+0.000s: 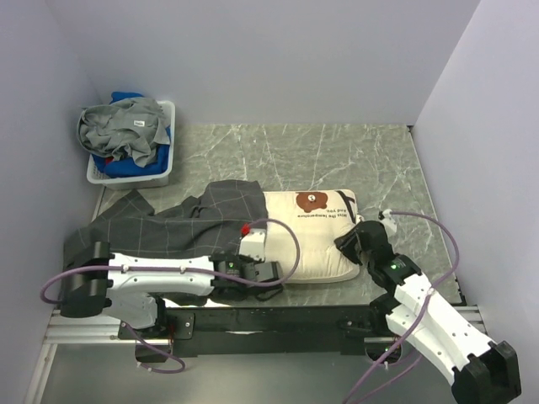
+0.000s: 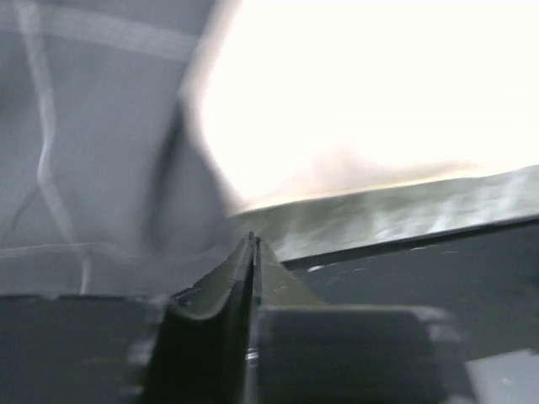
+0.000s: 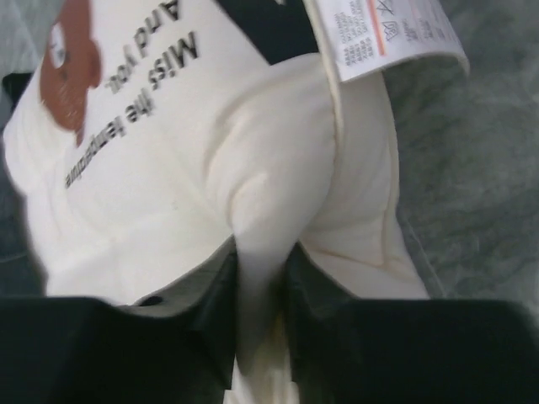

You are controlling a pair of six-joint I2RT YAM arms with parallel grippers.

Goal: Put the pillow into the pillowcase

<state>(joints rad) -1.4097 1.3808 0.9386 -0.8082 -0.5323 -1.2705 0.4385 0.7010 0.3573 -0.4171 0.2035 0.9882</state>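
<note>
On my right wrist view, the right gripper [image 3: 261, 278] has its dark fingers [image 3: 210, 303] closed partway on a raised fold of the soft cream-white rectangular pillow [image 3: 168, 185]. The fabric is bunched between them, and a white care label [image 3: 396, 34] hangs at 1 o'clock. From overhead, I see that gripper [image 1: 347, 246] at the pillow's [image 1: 312, 240] 4 o'clock corner. The left gripper [image 2: 253, 244] has its fingers pressed together, and I see nothing between the tips; overhead it [image 1: 271, 272] sits at the pillow's 7 o'clock corner. The pillow lies flat mid-table on the grey-green marbled table [image 1: 379, 160], brown bear face and dark text up. The rumpled charcoal-grey grid-lined pillowcase [image 1: 185, 223] lies at its 9 o'clock, meeting that end. A white plastic basket [image 1: 164, 172] of clothes stands at 10 o'clock.
</note>
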